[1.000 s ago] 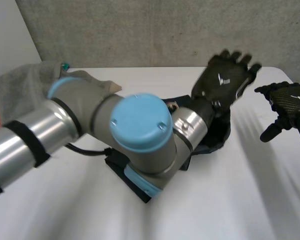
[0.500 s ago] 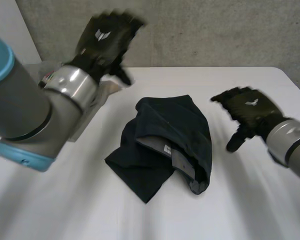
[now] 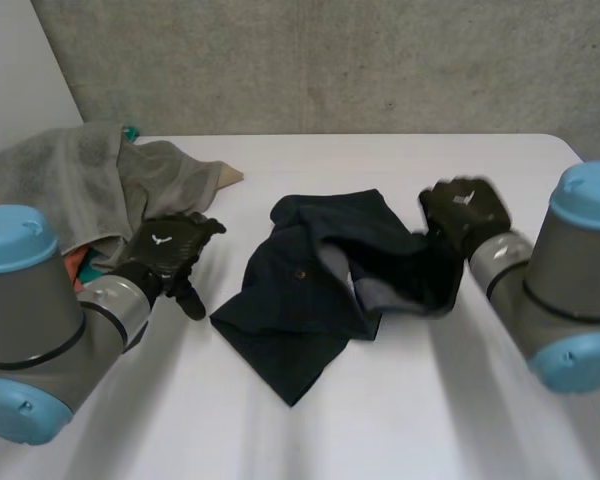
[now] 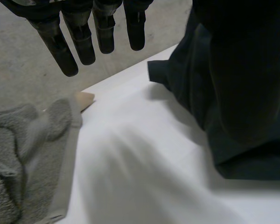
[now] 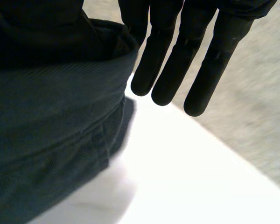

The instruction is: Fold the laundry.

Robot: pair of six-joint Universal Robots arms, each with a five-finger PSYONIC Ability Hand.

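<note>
Lying crumpled mid-frame on the white table (image 3: 400,420), the dark navy garment (image 3: 300,300) is seen with grey lining exposed. The left hand (image 3: 165,250) is held centre-left, clear of it, fingers (image 4: 102,32) straight and slightly spread; grey towels (image 3: 70,180) are piled upper left. The right hand (image 3: 465,208) is placed at the garment's right edge, fingers (image 5: 170,70) closed on it.

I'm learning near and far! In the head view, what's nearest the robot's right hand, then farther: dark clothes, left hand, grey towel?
1. Dark clothes: right at the right hand, in the middle.
2. Left hand and grey towel: both across the clothes, on the robot's left; the towel's pointed corner reaches about as near as the hand, so too close to call.
</note>
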